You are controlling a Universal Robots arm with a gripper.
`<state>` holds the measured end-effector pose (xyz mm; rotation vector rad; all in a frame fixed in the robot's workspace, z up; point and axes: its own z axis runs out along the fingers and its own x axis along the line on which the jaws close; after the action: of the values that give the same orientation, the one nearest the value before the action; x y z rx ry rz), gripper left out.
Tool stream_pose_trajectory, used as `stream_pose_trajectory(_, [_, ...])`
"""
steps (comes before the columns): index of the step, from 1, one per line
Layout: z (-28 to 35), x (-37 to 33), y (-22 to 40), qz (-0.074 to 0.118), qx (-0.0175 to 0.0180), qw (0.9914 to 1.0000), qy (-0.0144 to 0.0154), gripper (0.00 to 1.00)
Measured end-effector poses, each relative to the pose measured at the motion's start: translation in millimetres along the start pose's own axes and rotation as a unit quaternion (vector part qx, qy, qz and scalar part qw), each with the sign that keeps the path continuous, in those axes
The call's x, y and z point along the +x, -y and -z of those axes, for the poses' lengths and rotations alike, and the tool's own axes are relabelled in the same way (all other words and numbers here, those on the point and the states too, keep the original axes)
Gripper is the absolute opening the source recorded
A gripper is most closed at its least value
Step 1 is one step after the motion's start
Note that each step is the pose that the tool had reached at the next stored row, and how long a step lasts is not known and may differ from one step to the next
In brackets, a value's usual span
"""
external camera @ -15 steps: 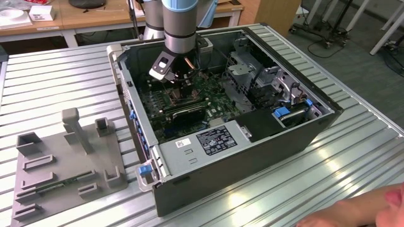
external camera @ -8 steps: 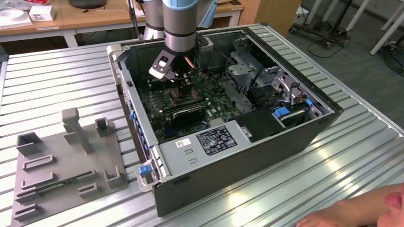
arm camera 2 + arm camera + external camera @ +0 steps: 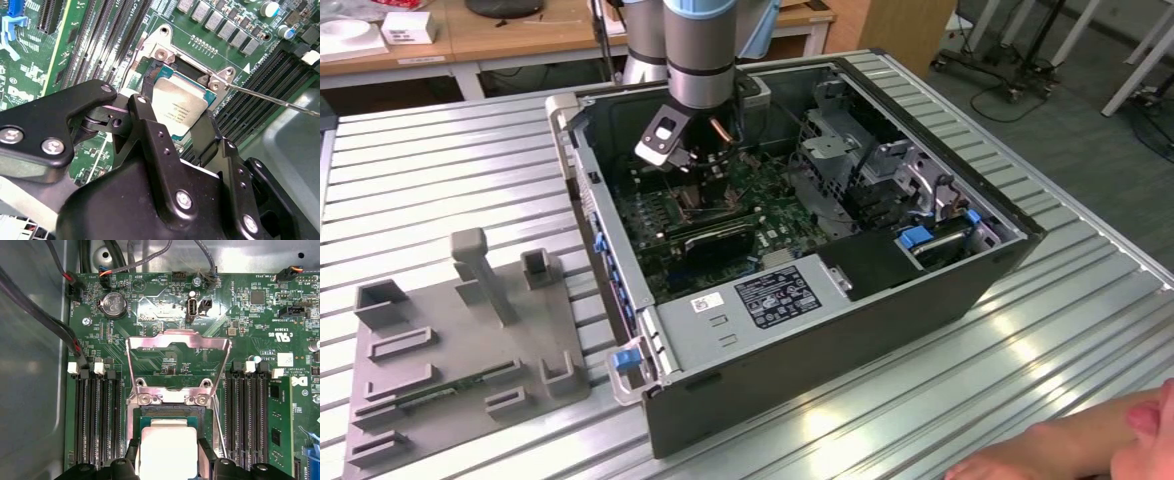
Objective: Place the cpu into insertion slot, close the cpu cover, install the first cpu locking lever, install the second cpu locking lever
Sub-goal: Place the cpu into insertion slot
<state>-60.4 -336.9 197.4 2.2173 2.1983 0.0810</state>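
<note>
Black pincer [image 3: 169,446] fingers [image 3: 145,125] are closed on two opposite sides of the one cpu [image 3: 167,455], held level over the insertion slot [image 3: 170,412]; whether it is seated I cannot tell. One cpu cover [image 3: 175,336] stands raised, with one thin lever [image 3: 219,426] on each side of the slot. Around them is the green motherboard [image 3: 250,315], inside an open case [image 3: 854,340] on a slatted metal desk [image 3: 1067,330]. One grey fixture [image 3: 467,340] rests at the exterior view's left, with wooden desks [image 3: 520,35] behind.
</note>
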Motion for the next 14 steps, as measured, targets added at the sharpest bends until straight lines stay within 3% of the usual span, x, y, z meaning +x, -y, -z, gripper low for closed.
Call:
stream_pose_trajectory(4, [0.0,0.0,0.0,0.0,-0.0002,1.0,0.0002,0.55])
stream_pose_trajectory(9, [-0.2,0.1,0.0,0.001,-0.0033,0.99999,0.0001,0.55])
stream_pose_trajectory(14, [-0.2,0.0,0.1,0.002,-0.0037,0.99998,0.0058,0.55])
